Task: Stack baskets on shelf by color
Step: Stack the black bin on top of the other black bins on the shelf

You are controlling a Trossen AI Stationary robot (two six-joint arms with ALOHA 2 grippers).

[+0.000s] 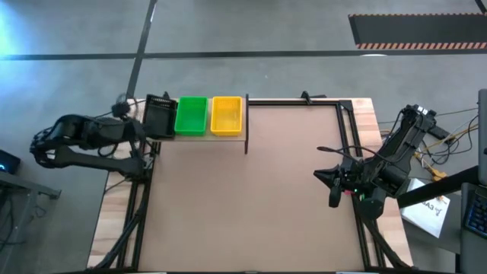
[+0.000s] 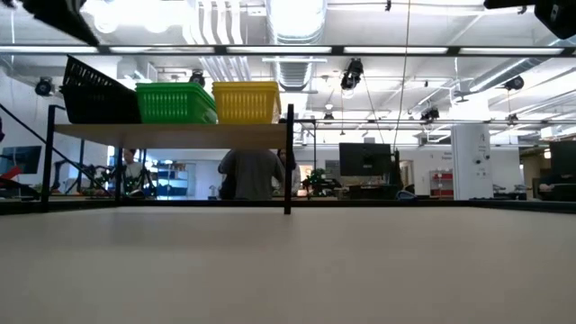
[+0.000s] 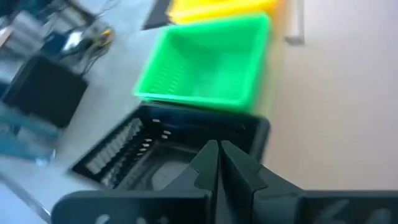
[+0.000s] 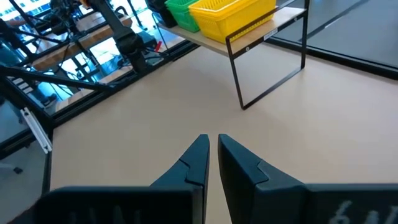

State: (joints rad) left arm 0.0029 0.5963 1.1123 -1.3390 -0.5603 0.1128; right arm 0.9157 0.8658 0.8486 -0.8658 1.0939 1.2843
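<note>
Shelf [image 1: 247,129]: pale wood plank in a thin black metal frame, raised on black legs at the far left of the table [image 1: 251,198] (smooth brown top).
Black basket [image 1: 160,116]: rectangular mesh plastic, on the shelf's left end, tilted, its outer edge raised.
Green basket [image 1: 191,116]: bright green slotted plastic, level, just beside the black basket.
Yellow basket [image 1: 227,115]: yellow slotted plastic, level, at the shelf's right end, just beside the green one.
Left end effector [image 3: 217,158]: dark angular fingers clenched tip to tip, grasping nothing, just above the black basket's near rim.
Right end effector [image 4: 212,152]: fingers nearly together with a narrow gap, grasping nothing, over the table's right side, well apart from the shelf.
</note>
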